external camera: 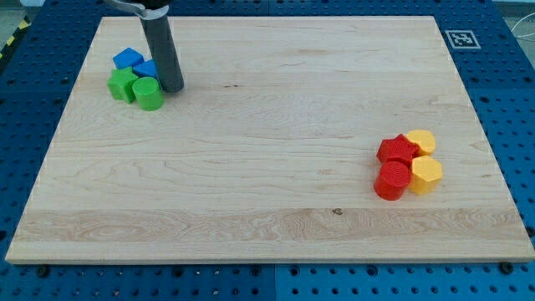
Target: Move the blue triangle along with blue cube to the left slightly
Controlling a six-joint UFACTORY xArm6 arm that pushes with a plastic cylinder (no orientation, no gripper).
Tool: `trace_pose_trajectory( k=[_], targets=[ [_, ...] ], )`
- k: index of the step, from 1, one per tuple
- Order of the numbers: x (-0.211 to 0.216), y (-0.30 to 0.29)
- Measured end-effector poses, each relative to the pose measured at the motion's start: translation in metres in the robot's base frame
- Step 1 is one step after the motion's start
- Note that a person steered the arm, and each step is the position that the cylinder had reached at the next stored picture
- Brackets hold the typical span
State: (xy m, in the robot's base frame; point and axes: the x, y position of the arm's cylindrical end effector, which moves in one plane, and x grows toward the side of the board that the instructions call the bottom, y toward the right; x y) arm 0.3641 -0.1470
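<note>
The blue cube point(128, 58) lies near the view's top left on the wooden board point(267, 167). The blue triangle point(147, 68) sits just right of it, partly hidden behind the rod. My tip point(173, 88) rests on the board right beside the blue triangle, at its lower right, and next to the green cylinder point(149, 94). A green block point(123, 84) sits below the blue cube, touching the cluster.
At the view's right a second cluster holds a red star-like block point(395, 151), a red cylinder point(391, 181), a yellow cylinder point(422, 141) and a yellow hexagonal block point(426, 175). A marker tag point(462, 38) is just right of the board's top right corner.
</note>
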Motion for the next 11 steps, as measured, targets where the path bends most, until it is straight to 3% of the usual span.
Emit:
trace_pose_trajectory(
  k=[11],
  targets=[
    [-0.009, -0.048]
  ],
)
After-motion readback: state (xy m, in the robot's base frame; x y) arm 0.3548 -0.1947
